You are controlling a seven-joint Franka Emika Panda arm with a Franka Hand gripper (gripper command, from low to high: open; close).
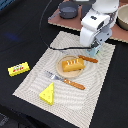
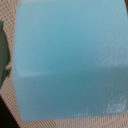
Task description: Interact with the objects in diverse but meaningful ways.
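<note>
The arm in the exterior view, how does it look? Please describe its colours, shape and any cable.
The arm has a smooth, rounded white shell with light blue-grey patches at its wrist. A thin black cable loops from it over the dark table. The gripper below looks grey and black; the picture is too blurred to show markings.

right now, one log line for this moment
end effector: down at milk carton, grip unclear | bread loaf: on plate | cheese wedge: placemat corner
</note>
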